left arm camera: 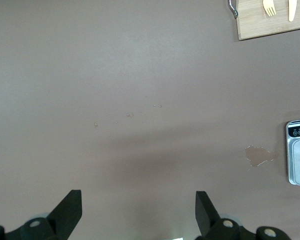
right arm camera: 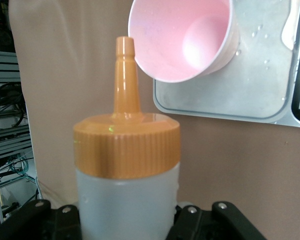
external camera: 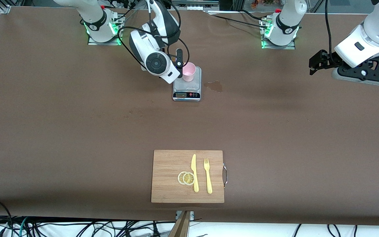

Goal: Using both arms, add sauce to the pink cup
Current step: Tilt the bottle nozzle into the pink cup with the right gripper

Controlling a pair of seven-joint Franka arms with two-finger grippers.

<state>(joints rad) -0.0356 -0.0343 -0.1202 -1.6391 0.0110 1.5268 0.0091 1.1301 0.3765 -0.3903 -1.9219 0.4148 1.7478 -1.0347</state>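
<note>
The pink cup (external camera: 189,71) stands on the grey kitchen scale (external camera: 187,90); the right wrist view looks into its empty inside (right arm camera: 182,37). My right gripper (external camera: 178,62) is beside the cup, toward the right arm's end of the table. In the right wrist view it (right arm camera: 125,222) is shut on the sauce bottle (right arm camera: 125,200). The orange nozzle (right arm camera: 125,75) ends just outside the cup's rim. The right arm hides most of the bottle in the front view. My left gripper (external camera: 315,64) waits open and empty, up over the left arm's end of the table, its fingertips (left arm camera: 74,196) wide apart.
A small wet stain (external camera: 214,86) lies on the brown table beside the scale, also in the left wrist view (left arm camera: 260,155). A wooden cutting board (external camera: 166,164) near the front edge holds a yellow knife (external camera: 194,172), a fork (external camera: 207,176) and lemon slices (external camera: 186,178).
</note>
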